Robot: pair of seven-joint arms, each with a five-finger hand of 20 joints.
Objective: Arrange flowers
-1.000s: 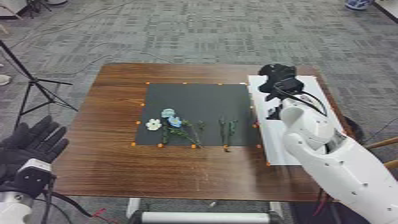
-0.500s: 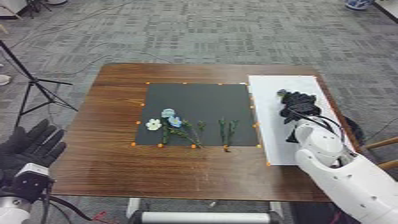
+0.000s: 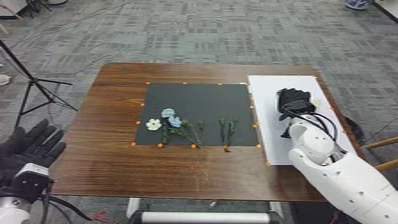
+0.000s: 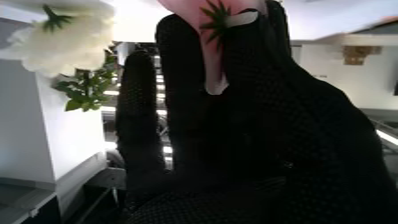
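Right hand (image 3: 296,101) over flat white rectangular sheet (image 3: 266,90) | grip on pink, green-sepalled flower (image 4: 188,7): cannot tell | probably there for picking up

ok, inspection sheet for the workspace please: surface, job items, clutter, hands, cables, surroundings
Surface: brown table; dark mat beside white sheet.
Job items: white flower, blue flowers and green stems on mat; pink flower against right hand, grip unclear; another white bloom near it.
Clutter: small orange markers along mat edges.
Hands: left open, left of table; right over white sheet.
Cables: black, looped at right wrist; another near left arm.
Surroundings: tripod at left, patterned grey carpet.
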